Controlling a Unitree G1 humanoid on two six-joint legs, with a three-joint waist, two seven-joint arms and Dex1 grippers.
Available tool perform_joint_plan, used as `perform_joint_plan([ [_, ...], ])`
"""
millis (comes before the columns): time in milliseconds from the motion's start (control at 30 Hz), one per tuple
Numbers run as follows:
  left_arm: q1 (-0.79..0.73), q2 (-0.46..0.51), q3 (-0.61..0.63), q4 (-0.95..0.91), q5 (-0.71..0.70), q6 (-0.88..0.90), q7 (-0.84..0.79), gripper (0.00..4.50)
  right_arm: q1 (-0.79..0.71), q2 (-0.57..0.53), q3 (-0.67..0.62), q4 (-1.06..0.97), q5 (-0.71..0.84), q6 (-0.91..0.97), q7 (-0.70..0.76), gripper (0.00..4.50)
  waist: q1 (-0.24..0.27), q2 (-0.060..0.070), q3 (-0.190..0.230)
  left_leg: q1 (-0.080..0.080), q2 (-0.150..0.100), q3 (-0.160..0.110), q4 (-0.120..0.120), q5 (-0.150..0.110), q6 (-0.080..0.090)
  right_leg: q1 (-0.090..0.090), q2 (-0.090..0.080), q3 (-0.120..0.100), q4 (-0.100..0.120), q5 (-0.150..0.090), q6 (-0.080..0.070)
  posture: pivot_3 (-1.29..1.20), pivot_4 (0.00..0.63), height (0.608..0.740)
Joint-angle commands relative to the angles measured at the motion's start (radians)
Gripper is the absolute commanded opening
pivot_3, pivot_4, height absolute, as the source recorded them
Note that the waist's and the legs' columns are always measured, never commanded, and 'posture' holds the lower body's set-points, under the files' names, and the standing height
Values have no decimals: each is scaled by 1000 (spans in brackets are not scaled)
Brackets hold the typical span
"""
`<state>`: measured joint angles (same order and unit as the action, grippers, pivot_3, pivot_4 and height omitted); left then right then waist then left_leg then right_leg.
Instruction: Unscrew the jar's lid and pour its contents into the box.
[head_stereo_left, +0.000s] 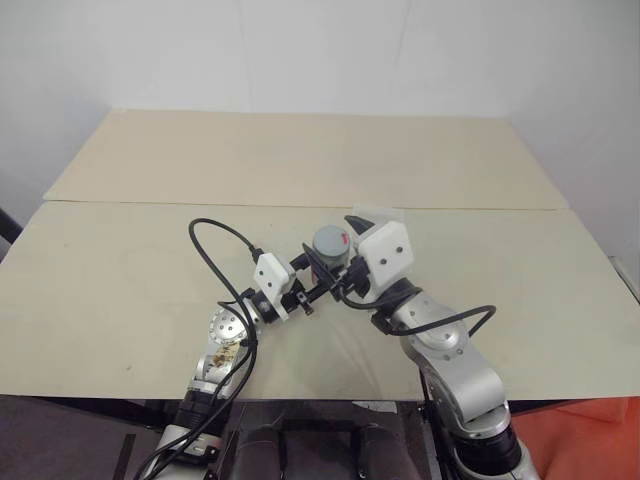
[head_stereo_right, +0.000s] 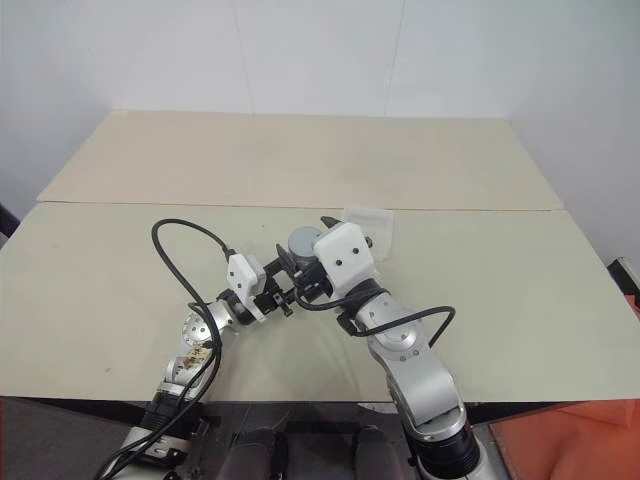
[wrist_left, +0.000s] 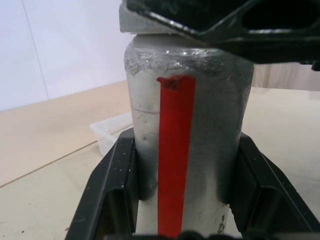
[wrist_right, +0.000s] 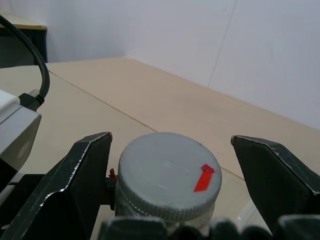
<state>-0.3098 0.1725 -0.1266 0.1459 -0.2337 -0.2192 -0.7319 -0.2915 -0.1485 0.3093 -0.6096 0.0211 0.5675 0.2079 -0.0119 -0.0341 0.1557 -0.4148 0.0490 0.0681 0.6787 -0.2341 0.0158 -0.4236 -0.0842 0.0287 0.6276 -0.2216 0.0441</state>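
Pale wooden tabletop (head_stereo_left: 120, 300) under a white wall carries everything. Near its middle, toward the front edge, the left gripper (wrist_left: 180, 195) is clamped on the jar (wrist_left: 185, 135), a grey cylinder with a red stripe, held upright. Around the grey lid (wrist_right: 167, 175) the right gripper (wrist_right: 170, 170) stands wide apart, not touching. Just behind, the clear box (head_stereo_right: 368, 225) waits. If those fingers close off-centre, they may slip on the ribbed rim, or twist the jar in its grip
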Motion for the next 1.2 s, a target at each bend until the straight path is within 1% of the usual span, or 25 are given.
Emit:
perform_joint_plan([
  [33, -11, -9, 12, -17, -11, -29, 6, 1962, 10, 1, -25, -23, -10, -41, -9, 4456, 0, 0, 0, 0, 0, 0, 0, 0, 0, 0, 0, 0, 0, 0, 0, 0, 150, 740],
  [367, -19, -16, 32, 3, -31, -22, -4, 1962, 39, -11, -47, -43, -20, -53, -10, 4456, 0, 0, 0, 0, 0, 0, 0, 0, 0, 0, 0, 0, 0, 0, 0, 0, 150, 740],
  [900, -24, -10, 49, 50, -25, -45, -27, 1962, 108, -88, -105, -113, 5, -55, 36, 4456, 0, 0, 0, 0, 0, 0, 0, 0, 0, 0, 0, 0, 0, 0, 0, 0, 150, 740],
  [1000, -26, -10, 51, 60, -21, -54, -33, 1962, 120, -104, -116, -122, 16, -60, 56, 4456, 0, 0, 0, 0, 0, 0, 0, 0, 0, 0, 0, 0, 0, 0, 0, 0, 150, 740],
  [1200, -27, -10, 53, 67, -20, -65, -38, 1962, 124, -129, -126, -160, 93, -59, 138, 4456, 0, 0, 0, 0, 0, 0, 0, 0, 0, 0, 0, 0, 0, 0, 0, 0, 150, 740],
])
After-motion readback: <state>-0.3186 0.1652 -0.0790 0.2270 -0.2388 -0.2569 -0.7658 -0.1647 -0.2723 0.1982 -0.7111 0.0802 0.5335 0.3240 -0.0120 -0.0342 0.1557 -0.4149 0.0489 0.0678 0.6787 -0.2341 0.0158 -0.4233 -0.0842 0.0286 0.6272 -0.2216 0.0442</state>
